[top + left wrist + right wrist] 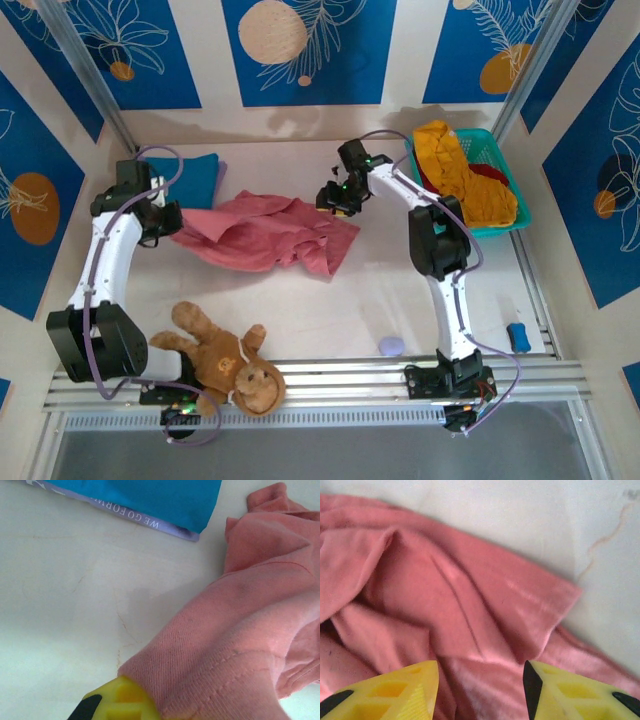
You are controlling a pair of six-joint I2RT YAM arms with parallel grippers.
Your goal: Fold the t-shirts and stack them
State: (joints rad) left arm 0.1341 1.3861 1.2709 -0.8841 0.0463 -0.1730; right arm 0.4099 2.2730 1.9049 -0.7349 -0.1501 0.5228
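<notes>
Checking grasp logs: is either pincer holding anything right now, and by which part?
Left pincer grips the salmon-pink t-shirt by a stitched hem at its left end. Right pincer is open over the same shirt, holding nothing.

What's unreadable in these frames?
Left wrist view: the salmon-pink cloth t-shirt drapes over the left gripper; whether its jaws clamp cloth is hidden.
Top view: the dark red shirt is mostly buried under the mustard-yellow shirt in the teal mesh basket.
Top view: the small blue object at lower right is too small to identify.

Robot test booth (blue leaf-print panels [300,50], aluminium rails [330,375])
</notes>
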